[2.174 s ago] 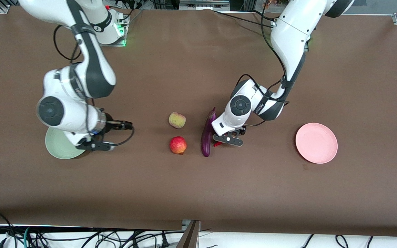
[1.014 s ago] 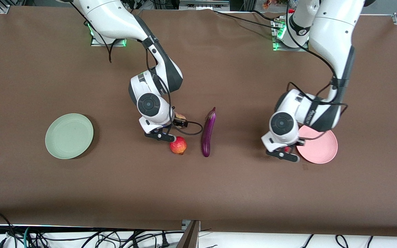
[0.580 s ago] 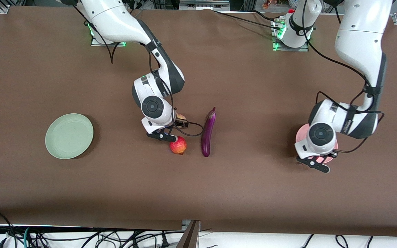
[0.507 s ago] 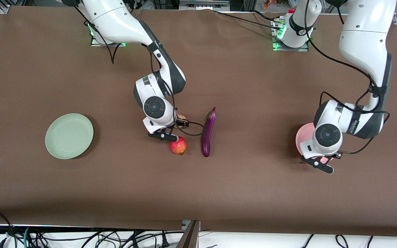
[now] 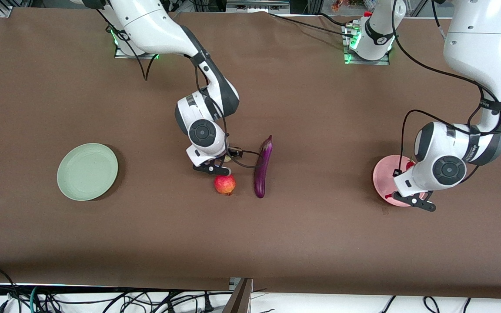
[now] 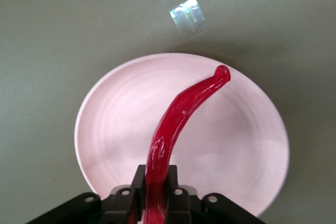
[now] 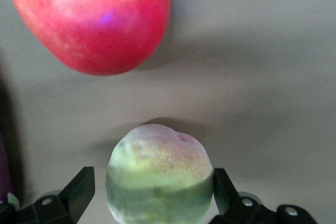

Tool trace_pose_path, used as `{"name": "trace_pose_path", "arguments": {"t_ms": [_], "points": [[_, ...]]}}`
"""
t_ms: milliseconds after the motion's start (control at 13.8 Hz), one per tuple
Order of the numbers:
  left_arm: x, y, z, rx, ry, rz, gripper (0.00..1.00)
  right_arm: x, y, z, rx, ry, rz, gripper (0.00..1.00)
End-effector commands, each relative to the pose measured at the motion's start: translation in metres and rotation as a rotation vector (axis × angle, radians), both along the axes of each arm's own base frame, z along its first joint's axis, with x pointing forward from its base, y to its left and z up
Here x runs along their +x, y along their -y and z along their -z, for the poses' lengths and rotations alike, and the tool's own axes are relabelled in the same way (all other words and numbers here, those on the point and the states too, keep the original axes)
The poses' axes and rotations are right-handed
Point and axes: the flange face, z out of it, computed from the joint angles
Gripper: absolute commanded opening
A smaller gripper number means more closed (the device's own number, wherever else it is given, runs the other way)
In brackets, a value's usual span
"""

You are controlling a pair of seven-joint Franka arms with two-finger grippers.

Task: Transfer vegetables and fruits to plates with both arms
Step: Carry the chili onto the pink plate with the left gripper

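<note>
My left gripper [image 5: 410, 199] is shut on the red chili pepper [image 6: 178, 114] and holds it over the pink plate [image 5: 382, 178]. In the left wrist view the pepper's tip hangs over the pink plate [image 6: 115, 124], and the left gripper [image 6: 157, 190] is clamped on its lower part. My right gripper [image 5: 214, 168] is low over the table and open, with the peach [image 7: 159, 171] between its fingers [image 7: 79, 190]. The arm hides most of the peach in the front view. The red pomegranate [image 5: 225, 184] lies just nearer the camera and also shows in the right wrist view [image 7: 89, 19]. The purple eggplant [image 5: 262, 167] lies beside both fruits.
The mint green plate [image 5: 87, 171] sits bare toward the right arm's end of the table. A small shiny patch [image 6: 185, 14] marks the brown table cover near the pink plate. The right arm's black cable [image 5: 244, 165] loops close to the eggplant.
My left gripper carried the chili pepper from beside the eggplant to over the pink plate. My right gripper moved from the green plate to the peach and now straddles it.
</note>
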Motion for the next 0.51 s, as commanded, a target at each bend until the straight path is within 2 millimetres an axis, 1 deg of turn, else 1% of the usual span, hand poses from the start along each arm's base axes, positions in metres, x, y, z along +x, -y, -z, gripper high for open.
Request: {"name": "trace_pose_path", "arguments": {"t_ms": [0,72,145,290,362,435], "points": [[-0.009,0.001,-0.013,-0.031,0.004,-0.015,1.00,-0.003,-0.005,0.009,0.000,-0.011,0.002,1.00],[-0.009,0.002,-0.013,-0.031,0.004,-0.013,1.00,-0.004,-0.004,0.010,-0.002,-0.013,0.002,0.96],[-0.009,0.004,-0.015,-0.031,0.006,-0.011,1.00,-0.005,-0.005,0.010,-0.002,-0.015,-0.005,0.81],[-0.007,0.012,-0.019,-0.032,0.012,-0.001,1.00,-0.005,-0.004,0.011,-0.002,-0.019,-0.015,0.40],[-0.008,0.026,-0.024,-0.043,0.015,0.016,1.00,-0.005,-0.003,0.011,-0.001,-0.022,-0.037,0.26],[-0.009,0.037,-0.027,-0.050,0.005,0.029,1.00,-0.001,0.001,0.006,0.005,-0.015,-0.057,0.21]]}}
